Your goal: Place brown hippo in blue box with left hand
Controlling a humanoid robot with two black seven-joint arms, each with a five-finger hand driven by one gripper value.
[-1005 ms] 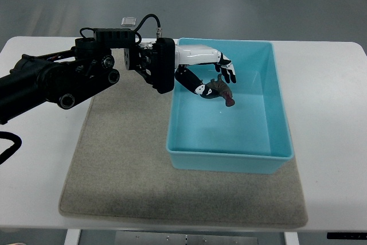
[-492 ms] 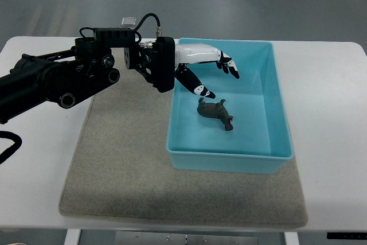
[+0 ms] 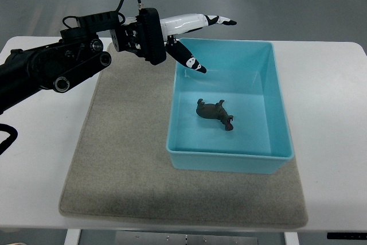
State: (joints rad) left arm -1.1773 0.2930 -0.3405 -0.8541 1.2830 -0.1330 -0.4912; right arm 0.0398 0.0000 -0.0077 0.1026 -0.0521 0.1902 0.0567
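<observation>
One brown hippo (image 3: 215, 114) lay on the floor of the single blue box (image 3: 279, 113), near centre, clear of all four walls. The left hand (image 3: 192, 32) hovered over the box's far-left corner, fingers spread, holding nothing. The box sat on one grey mat (image 3: 120, 159), its right side at the mat's right edge.

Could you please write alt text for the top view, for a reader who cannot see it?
A small brown toy hippo lies inside a light blue plastic box on a grey felt mat. The left robot hand, white with black fingertips, hovers open above the box's far left corner, holding nothing.
</observation>
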